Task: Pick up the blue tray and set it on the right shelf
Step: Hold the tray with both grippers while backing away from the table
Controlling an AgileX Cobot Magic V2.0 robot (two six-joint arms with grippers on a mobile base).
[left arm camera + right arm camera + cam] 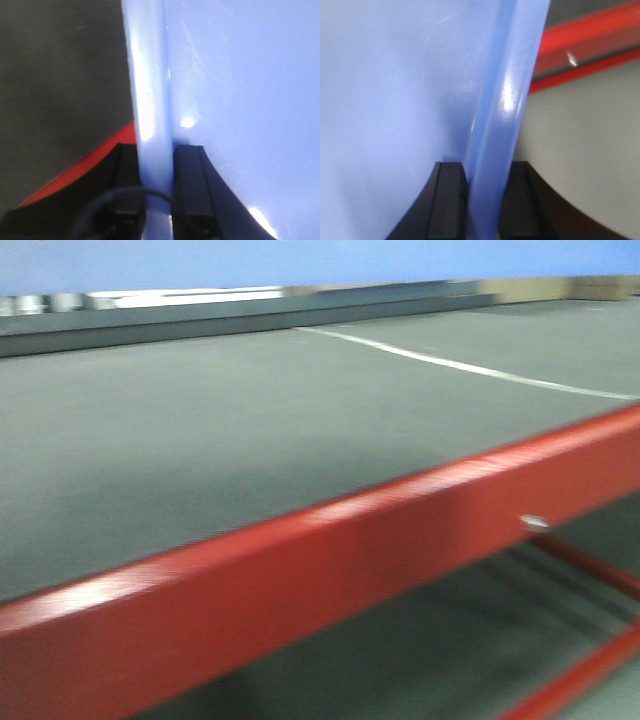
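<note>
The blue tray (300, 260) fills the top edge of the front view as a pale periwinkle band held above the table. In the left wrist view my left gripper (156, 155) is shut on the blue tray's (240, 100) rim, one black finger on each side of the wall. My right gripper (487, 172) is likewise shut on the opposite rim of the blue tray (395, 90). The right shelf is out of view.
A red-framed table (300, 570) with a dark mat top (200, 420) lies directly below and ahead, its front rail crossing the view diagonally. A white line (470, 368) marks the mat. Red lower bars (590, 570) show beneath. The red frame (590, 35) also appears beside the right gripper.
</note>
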